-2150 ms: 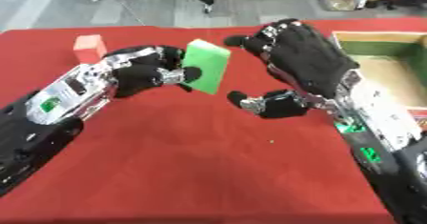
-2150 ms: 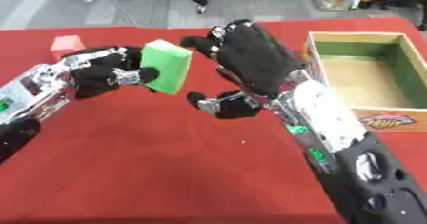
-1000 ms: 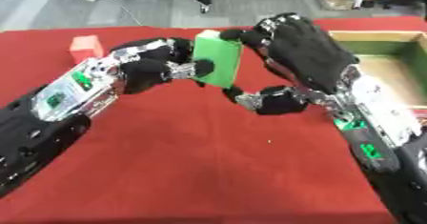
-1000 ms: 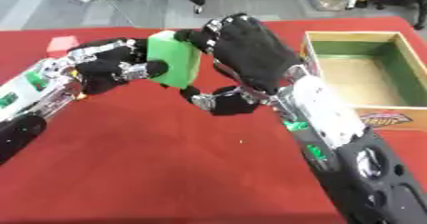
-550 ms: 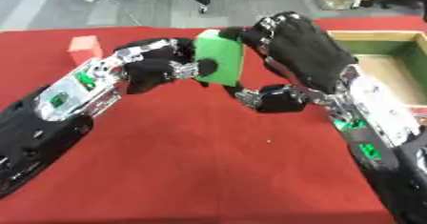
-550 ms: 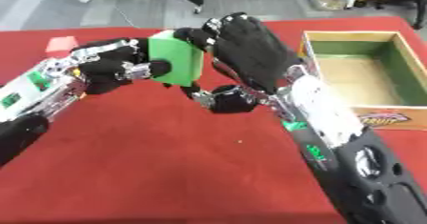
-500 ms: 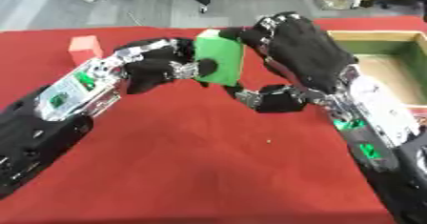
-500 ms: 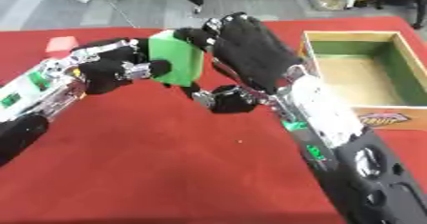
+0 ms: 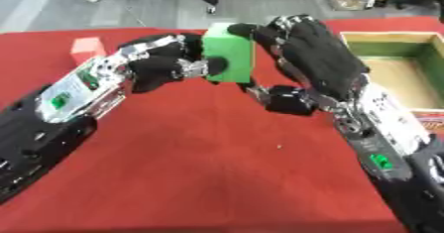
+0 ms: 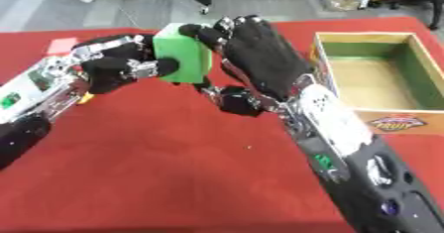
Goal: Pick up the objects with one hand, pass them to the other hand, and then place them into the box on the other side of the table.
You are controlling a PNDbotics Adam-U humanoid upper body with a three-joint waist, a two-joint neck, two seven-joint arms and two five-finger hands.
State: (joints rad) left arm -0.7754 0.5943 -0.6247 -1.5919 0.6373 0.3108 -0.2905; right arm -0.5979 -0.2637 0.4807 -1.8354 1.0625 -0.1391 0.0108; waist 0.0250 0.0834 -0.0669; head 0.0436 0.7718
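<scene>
Above the middle of the red cloth-covered tabletop (image 9: 199, 167), the left robot hand (image 9: 160, 68) is gripping a bright green rectangular block (image 9: 229, 52), its fingers curling around the block's left side and its thumb pressing on the front face. The block is hanging clear of the cloth, roughly upright, with its top tilting slightly away from the camera. The right robot hand (image 9: 312, 61) is standing just beside the block on the other side, fingers spreading wide and nearly straight; its fingertips (image 10: 211, 30) are touching the block's upper right edge, while the palm is facing the block's right face. Its thumb is sitting lower, bending below the block's bottom corner, and whether it is touching the block cannot be told. At the right edge of the tabletop, an open cardboard box with green inner walls and a tan floor (image 10: 381, 81) is resting well apart from the two hands. A small pinkish-red block (image 9: 86, 48) is lying on the cloth at the far left, behind the left forearm.
</scene>
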